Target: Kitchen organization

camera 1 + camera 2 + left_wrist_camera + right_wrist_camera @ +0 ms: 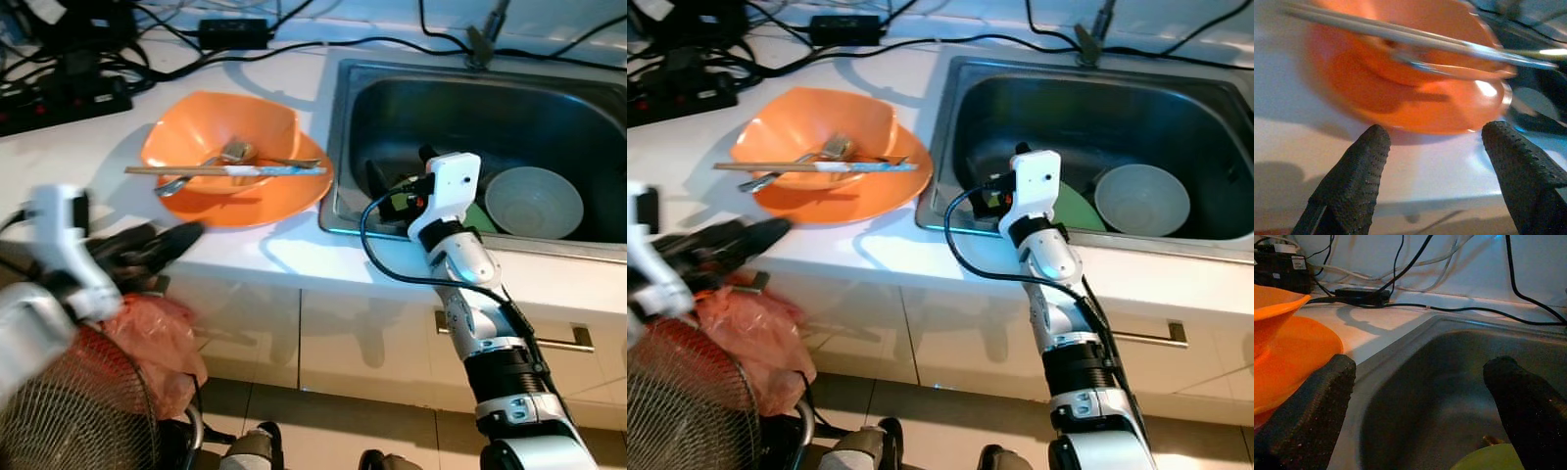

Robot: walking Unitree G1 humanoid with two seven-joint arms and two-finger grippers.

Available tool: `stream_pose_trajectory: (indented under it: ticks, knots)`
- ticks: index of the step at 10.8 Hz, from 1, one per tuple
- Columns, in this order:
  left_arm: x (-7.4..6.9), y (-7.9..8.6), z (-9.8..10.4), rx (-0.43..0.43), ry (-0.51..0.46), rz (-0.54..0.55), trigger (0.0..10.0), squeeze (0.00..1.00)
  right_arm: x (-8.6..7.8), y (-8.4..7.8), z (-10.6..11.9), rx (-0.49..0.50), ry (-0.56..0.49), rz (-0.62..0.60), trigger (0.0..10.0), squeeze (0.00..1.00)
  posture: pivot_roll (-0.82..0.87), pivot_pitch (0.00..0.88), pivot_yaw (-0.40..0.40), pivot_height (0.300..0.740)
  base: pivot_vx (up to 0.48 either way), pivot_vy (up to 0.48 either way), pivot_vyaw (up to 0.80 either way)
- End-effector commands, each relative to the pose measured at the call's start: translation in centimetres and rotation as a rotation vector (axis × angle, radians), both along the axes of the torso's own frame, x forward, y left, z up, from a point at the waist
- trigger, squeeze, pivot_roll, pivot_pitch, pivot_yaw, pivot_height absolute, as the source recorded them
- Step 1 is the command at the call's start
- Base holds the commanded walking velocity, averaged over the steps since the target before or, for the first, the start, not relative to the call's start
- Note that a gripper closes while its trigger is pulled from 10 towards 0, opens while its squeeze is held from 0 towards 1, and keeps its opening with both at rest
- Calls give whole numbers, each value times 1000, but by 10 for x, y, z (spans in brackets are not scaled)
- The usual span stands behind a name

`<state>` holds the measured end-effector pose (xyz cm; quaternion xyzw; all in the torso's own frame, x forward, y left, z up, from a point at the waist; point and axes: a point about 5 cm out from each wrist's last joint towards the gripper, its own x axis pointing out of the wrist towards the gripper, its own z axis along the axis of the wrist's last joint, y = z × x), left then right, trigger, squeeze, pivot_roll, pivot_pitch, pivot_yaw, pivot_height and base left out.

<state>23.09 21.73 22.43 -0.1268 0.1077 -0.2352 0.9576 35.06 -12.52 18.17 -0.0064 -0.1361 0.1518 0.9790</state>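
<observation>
Hovering at the front edge of the worktop [284, 250], my left gripper [1435, 152] had its two black fingers spread wide with nothing between them, pointing at the orange plate [284, 201] just ahead. I could see it blurred in the head views, low and near the worktop's edge, apart from the plate. On that plate sat an orange bowl [191, 132], and across the bowl's rim lay a pair of chopsticks [225, 170], with a metal fork [230, 153] resting inside the bowl.

My right gripper [1420, 396] hung over the near left part of the steel sink [343, 127], its fingers likewise parted and empty, aimed toward the back wall. From its wrist view I made out the sink's rim, the edge of the orange plate and bowl to one side, and a bit of a green dish [1488, 458] low in the basin. In the head views a pale grey bowl [534, 202] stood in the sink, to the right of the right wrist, with the green dish lying partly under it.

Behind the plate, black cables [294, 47] ran across the worktop, along with a power adapter [235, 29] and a power strip [64, 103]. Below my left arm I saw a crumpled orange plastic bag [157, 343] and a wire mesh fan guard [83, 421] against the white cabinet front.
</observation>
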Motion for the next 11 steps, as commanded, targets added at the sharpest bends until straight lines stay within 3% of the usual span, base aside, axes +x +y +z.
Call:
stream_pose_trajectory:
  ticks: [1, 4, 7, 9, 11]
  knots:
    - [-7, -14, 5, 18, -39, -109, 10000, 0, 1, -1, 0, -1, -2, -3, 10000, 0, 192, 158, 12, 740, 0, 0, 0]
    - [-13, -28, 15, 34, -127, -258, 10000, 0, 1, -2, -1, 1, 1, -7, 10000, 0, 198, 159, 15, 740, 0, 0, 0]
    - [-8, -42, 23, 67, -192, -366, 10000, 0, 1, -2, -2, 3, 3, -9, 10000, 0, 188, 150, 14, 740, 0, 0, 0]
    - [10, -56, 44, 46, -330, -381, 10000, 0, 2, -2, -1, 3, 1, -18, 10000, 0, 177, 142, 14, 740, 0, 0, 0]
    - [26, -68, 71, -2, -484, -304, 10000, 0, 3, -4, -1, 4, -3, -26, 10000, 0, 165, 131, 17, 740, 0, 0, 0]
